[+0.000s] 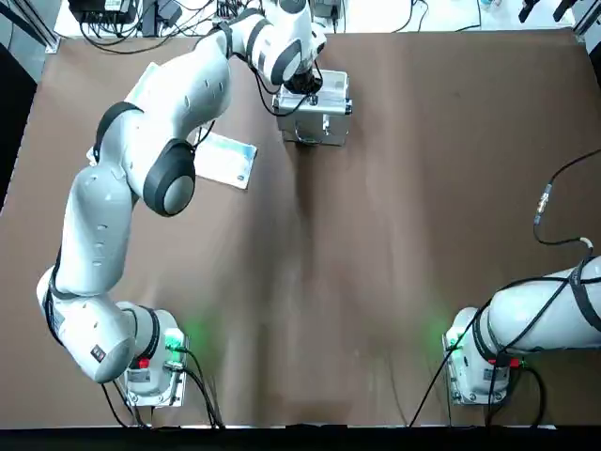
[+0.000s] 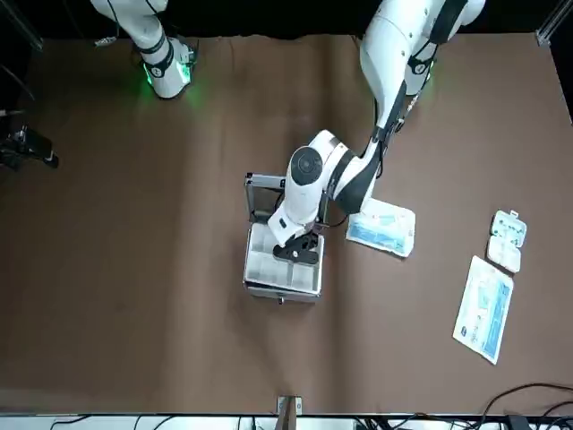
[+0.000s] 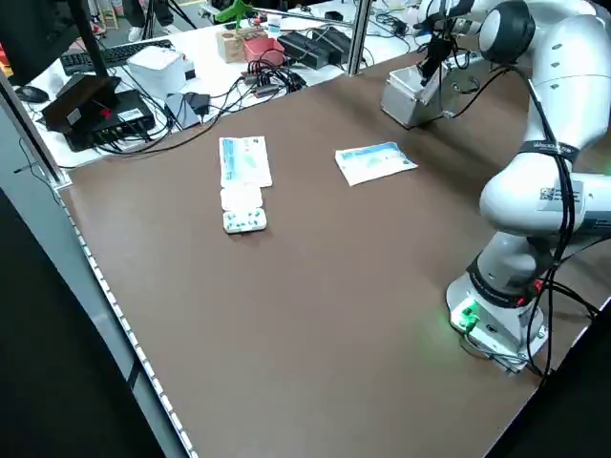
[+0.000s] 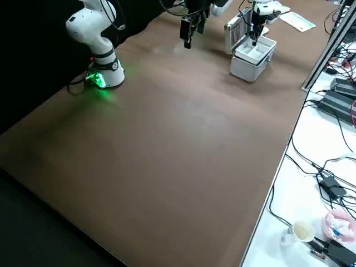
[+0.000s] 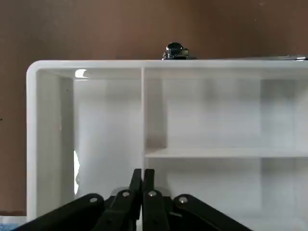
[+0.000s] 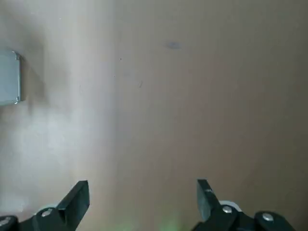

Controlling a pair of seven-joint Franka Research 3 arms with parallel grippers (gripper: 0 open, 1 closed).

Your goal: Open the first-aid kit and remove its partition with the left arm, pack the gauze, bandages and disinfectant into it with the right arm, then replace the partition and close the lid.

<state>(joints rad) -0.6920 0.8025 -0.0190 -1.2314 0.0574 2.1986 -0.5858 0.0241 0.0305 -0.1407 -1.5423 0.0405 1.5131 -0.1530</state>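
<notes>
- The desk point(image 1: 394, 235) is covered in brown; the case stands toward its far edge from the robot.
- The left arm point(image 1: 141, 169) reaches across the desk to the case, and in the top view its wrist hides much of the case's inside.
- The right arm point(image 1: 549, 315) is folded back well away from the case and cut off at the top view's edge; its gripper point(image 6: 143, 202) hangs over bare desk with fingers spread wide, holding nothing.
- The case point(image 2: 282, 260) is metal, its lid standing open.
- The partition point(image 5: 168, 139) sits in the case, a whitish tray with dividers.
- The left gripper point(image 5: 142, 192) is down in the partition, its fingers pressed together; whether they pinch a divider cannot be made out.
- A long pale pack point(image 2: 484, 309) lies well off from the case; its blue print is too small to read.
- A blue-and-white flat pack point(image 2: 382, 227) lies just beside the case.
- A small blister pack point(image 2: 507, 239) lies beside the long pack.
</notes>
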